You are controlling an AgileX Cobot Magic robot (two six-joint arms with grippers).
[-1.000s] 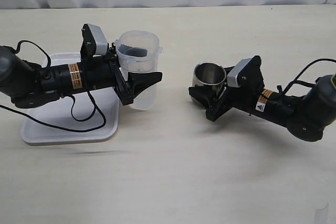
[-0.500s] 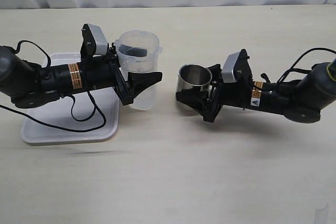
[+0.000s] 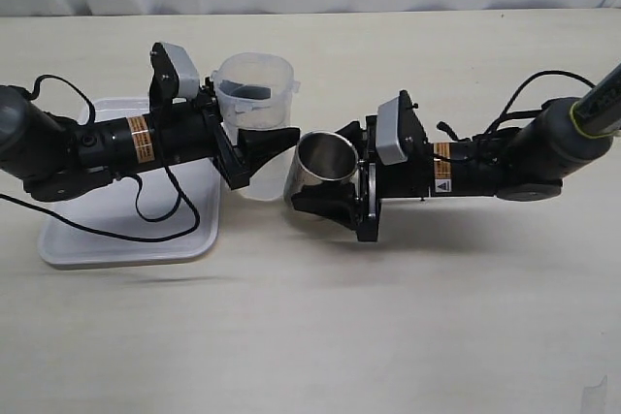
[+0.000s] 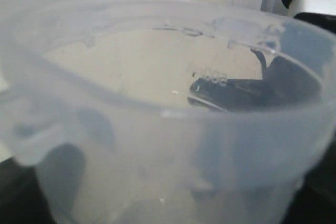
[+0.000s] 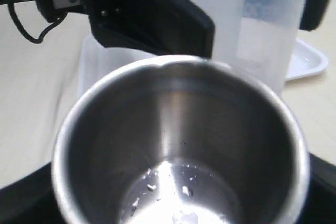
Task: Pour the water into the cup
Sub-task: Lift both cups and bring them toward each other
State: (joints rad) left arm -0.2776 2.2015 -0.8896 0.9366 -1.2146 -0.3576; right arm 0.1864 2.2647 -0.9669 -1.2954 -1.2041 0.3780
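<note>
Evidently pre-pour: left gripper clamps translucent beaker, upright, beside tray; right gripper clamps cup near worktop centre, just beside beaker. Cup holds droplets only; water in beaker not discernible; tilting, pouring left to do

Steel cup near the bench's centre, only drops of water inside.

The cup is short, straight-sided brushed stainless steel with no handle, silver-grey outside and dark within. It sits mouth up and leans a little, gripped between the jaws of the right tool. It is just off the bench's centre toward 9 o'clock, with the translucent beaker close at its 10 o'clock. In the right wrist view, the cup's inner wall is dry, and the water is scattered clear beads and a shiny patch on its floor.
</note>
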